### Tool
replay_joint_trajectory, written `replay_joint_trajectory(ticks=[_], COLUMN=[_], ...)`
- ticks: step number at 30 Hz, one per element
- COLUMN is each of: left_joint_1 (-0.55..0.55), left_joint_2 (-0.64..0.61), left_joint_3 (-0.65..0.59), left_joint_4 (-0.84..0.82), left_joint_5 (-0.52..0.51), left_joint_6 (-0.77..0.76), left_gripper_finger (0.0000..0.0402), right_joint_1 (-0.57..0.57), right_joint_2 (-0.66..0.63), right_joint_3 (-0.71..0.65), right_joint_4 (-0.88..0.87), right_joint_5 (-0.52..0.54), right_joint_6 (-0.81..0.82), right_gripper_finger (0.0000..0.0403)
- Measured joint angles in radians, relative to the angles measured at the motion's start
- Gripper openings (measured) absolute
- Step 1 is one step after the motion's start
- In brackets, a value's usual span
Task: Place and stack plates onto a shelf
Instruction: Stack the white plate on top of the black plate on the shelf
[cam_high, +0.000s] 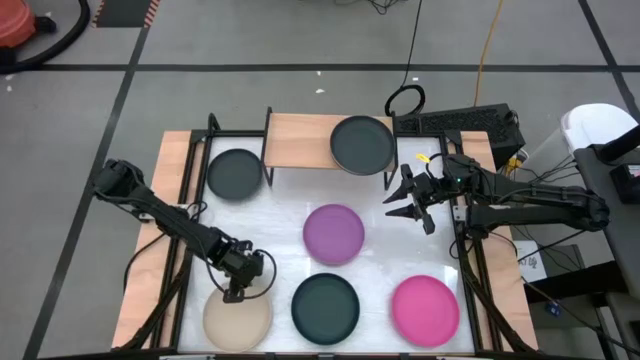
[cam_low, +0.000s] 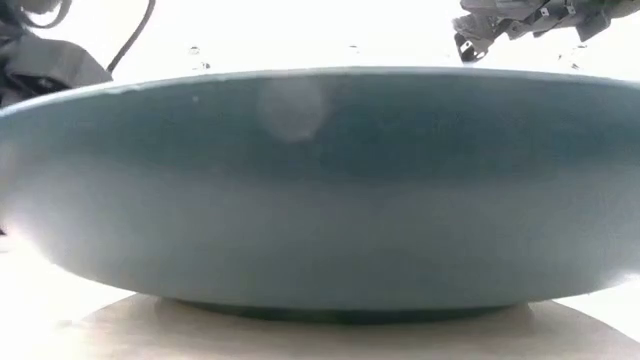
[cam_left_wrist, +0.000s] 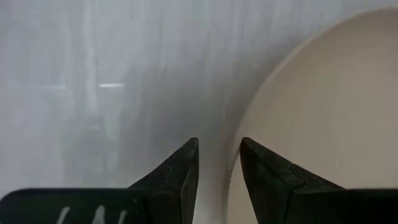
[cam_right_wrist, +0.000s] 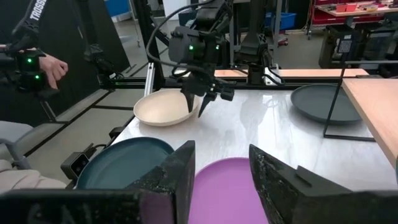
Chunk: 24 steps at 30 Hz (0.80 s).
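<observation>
Your left hand (cam_high: 237, 291) sat at the beige plate's (cam_high: 237, 322) rim, fingers slightly apart, possibly straddling it. Your right hand (cam_high: 400, 201) hovered open beside the purple plate (cam_high: 333, 233). One black plate (cam_high: 362, 144) lay on the shelf (cam_high: 300, 139).

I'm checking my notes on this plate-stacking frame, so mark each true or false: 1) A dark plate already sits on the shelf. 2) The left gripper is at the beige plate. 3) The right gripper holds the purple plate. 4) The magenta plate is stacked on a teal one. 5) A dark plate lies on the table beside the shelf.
1) True: a dark plate rests on the shelf.
2) True: the left gripper is at the beige plate rim.
3) False: the right gripper is open and empty, beside the purple plate.
4) False: the magenta plate lies alone, beside the teal plate.
5) True: another dark plate lies there.
</observation>
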<state>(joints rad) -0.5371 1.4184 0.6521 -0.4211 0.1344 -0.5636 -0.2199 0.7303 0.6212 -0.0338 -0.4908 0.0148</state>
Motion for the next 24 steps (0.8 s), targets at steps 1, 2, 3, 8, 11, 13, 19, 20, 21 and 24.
replay_joint_trajectory(ticks=[1,2,3,8,11,13,19,20,21,24], left_joint_1=[0.003,0.004,0.005,0.040,0.082,0.116,0.228,0.248,0.271,0.353], left_joint_2=[0.011,0.017,0.021,0.021,-0.001,-0.020,-0.124,-0.145,-0.165,-0.215], left_joint_3=[0.000,0.000,0.000,0.004,0.016,0.037,0.173,0.200,0.228,0.310], left_joint_4=[0.004,0.003,0.003,0.003,-0.001,-0.022,-0.138,-0.148,-0.154,-0.175], left_joint_5=[0.006,0.006,0.006,0.021,0.054,0.045,-0.049,-0.082,-0.121,-0.281], left_joint_6=[0.001,0.003,0.006,0.033,0.038,0.043,0.167,0.196,0.221,0.239], left_gripper_finger=[0.0122,0.0120,0.0114,0.0038,0.0012,0.0010,0.0009,0.0009,0.0009,0.0009], right_joint_1=[0.000,0.000,0.000,0.000,0.000,0.000,0.000,0.000,0.000,0.000], right_joint_2=[0.000,0.000,0.000,0.000,0.000,0.000,0.000,0.000,0.000,0.000], right_joint_3=[0.000,0.000,0.000,0.000,0.000,0.000,0.000,0.000,0.000,-0.001], right_joint_4=[0.000,0.000,0.000,0.000,0.000,-0.002,-0.078,-0.097,-0.115,-0.155], right_joint_5=[0.000,0.000,0.000,0.000,0.000,0.000,0.000,0.000,0.000,0.001], right_joint_6=[0.000,0.000,-0.001,-0.004,-0.004,-0.004,-0.028,-0.032,-0.034,-0.034], right_gripper_finger=[0.0132,0.0132,0.0132,0.0132,0.0132,0.0132,0.0132,0.0132,0.0132,0.0132])
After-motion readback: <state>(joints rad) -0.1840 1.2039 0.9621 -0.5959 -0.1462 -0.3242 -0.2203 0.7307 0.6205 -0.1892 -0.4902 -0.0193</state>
